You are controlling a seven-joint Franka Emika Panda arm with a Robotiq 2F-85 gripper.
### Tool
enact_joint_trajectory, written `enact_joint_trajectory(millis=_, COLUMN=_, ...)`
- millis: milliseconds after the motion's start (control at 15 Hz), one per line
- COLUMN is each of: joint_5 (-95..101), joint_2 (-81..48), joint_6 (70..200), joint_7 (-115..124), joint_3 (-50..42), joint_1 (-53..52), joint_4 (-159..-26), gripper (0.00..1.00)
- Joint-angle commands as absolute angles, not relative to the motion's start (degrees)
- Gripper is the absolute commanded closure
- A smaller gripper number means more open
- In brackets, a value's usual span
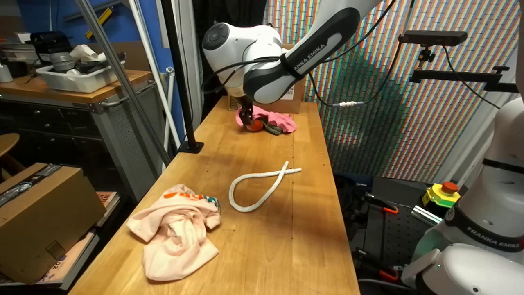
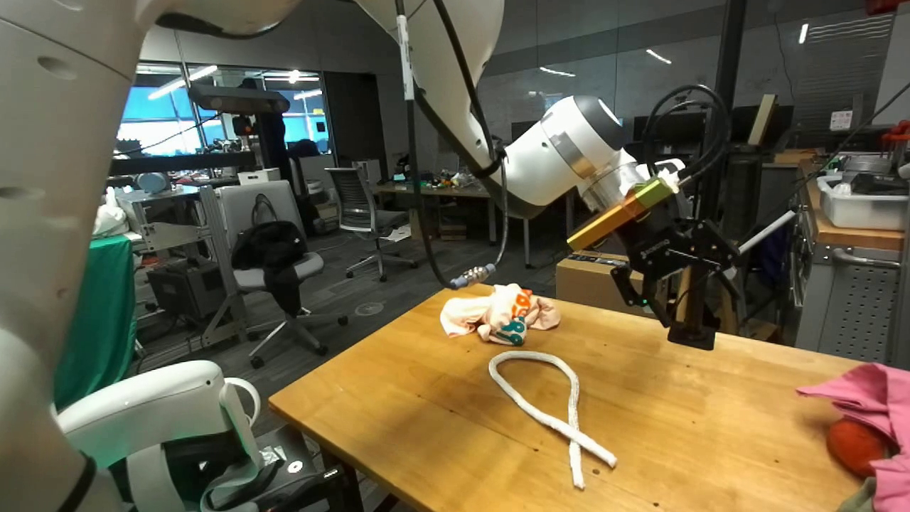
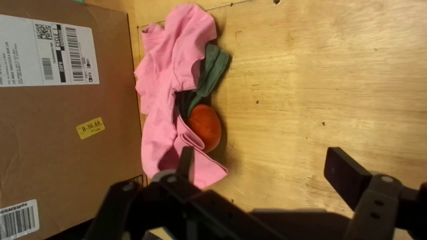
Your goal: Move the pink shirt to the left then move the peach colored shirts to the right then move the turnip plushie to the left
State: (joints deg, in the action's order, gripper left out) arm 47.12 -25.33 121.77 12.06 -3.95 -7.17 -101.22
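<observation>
While apart, plushie [image 3: 208, 128] lower than end effector [image 3: 261, 164]

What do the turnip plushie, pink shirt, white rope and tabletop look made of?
Turnip plushie: plush fabric, velvety and matte, going by its soft, napped-looking surface.
Pink shirt: thin matte cloth, perhaps cotton knit; limp, rounded folds.
White rope: dull textile cord, possibly braided; smooth bend, faintly textured surface. Fiber unclear.
Tabletop: wood, probably clear-coated; visible grain, slight sheen.

Pink shirt [image 3: 163, 100]: matt cloth; turnip plushie [image 3: 206, 126]: velvety fabric; tabletop [image 3: 293, 86]: wood.
</observation>
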Motion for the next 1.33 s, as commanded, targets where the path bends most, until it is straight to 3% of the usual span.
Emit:
enact_joint_trajectory(millis=0, joint_5=41.8, joint_2=-26.9, joint_6=124.6, joint_7=12.0, joint_3=-3.3, joint_1=-3.4, joint_4=-97.8, gripper=0.0)
enact_joint_trajectory(millis=600, joint_5=21.6, joint_2=-31.4, joint_6=125.9, joint_7=10.8, joint_3=-5.1, joint_1=1.5, joint_4=-92.6, gripper=0.0)
enact_joint_trajectory(millis=1267, joint_5=15.8, joint_2=-36.0, joint_6=125.4, joint_7=7.4, joint_3=-6.8, joint_1=4.7, joint_4=-89.2, gripper=0.0)
